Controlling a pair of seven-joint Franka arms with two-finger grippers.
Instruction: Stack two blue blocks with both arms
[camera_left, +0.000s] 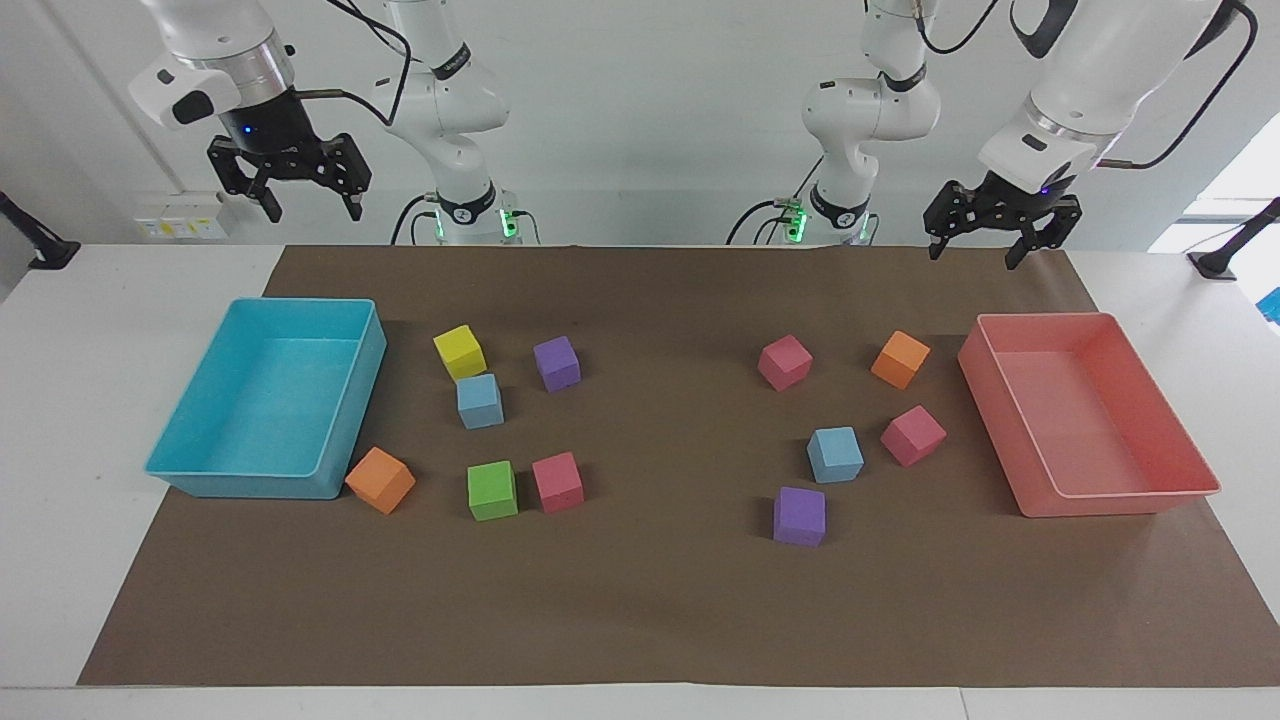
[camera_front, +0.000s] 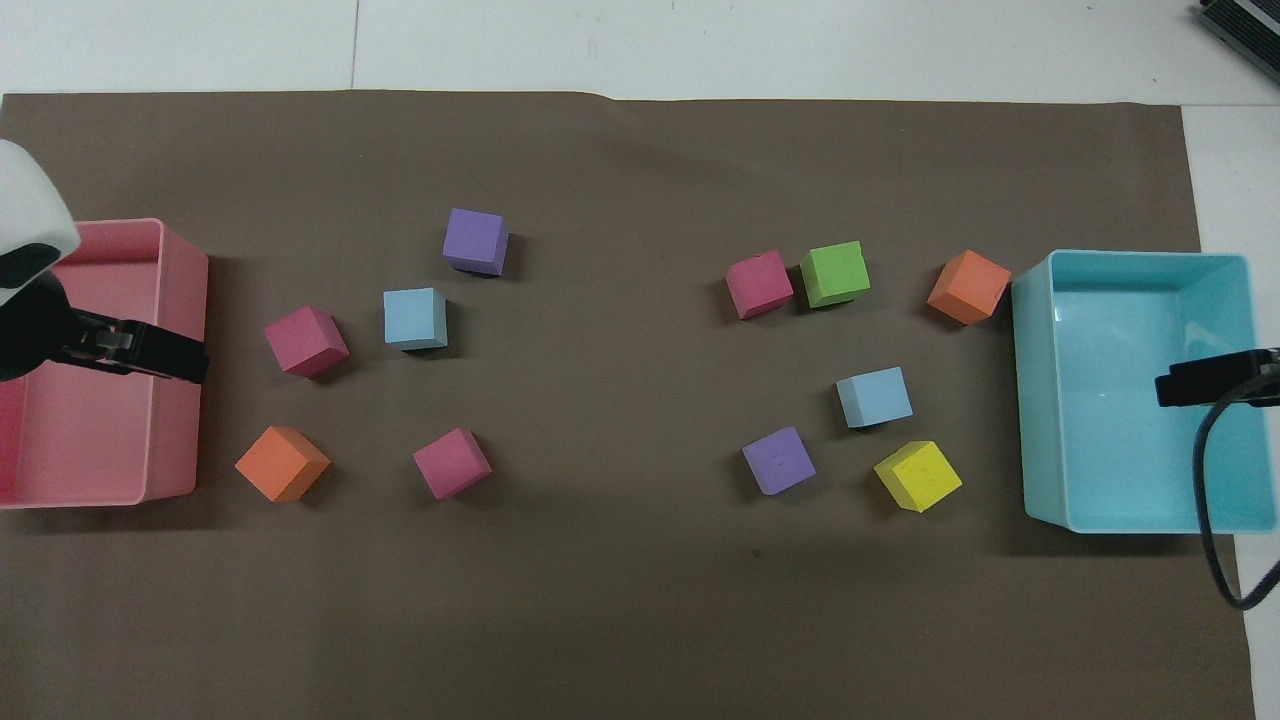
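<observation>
Presently both arms wait raised over the trays at the mat's ends: left gripper (camera_left: 985, 238) and right gripper (camera_left: 300, 190), fingers spread, empty. Blue blocks (camera_left: 480, 401) (camera_left: 835, 454) sit mid-mat, well apart. Likely light, soft foam; grip opposite flat faces.

Two trays (camera_left: 350, 420) (camera_left: 985, 365) at the table ends, cubes in two clusters between; one block (camera_left: 480, 401) close to a cube (camera_left: 460, 352) nearer the robots.

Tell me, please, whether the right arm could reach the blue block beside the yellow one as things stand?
Probably yes. The right hand hangs open above the cyan tray's end, and the blue block lies uncovered, though the yellow block sits close beside it.
</observation>
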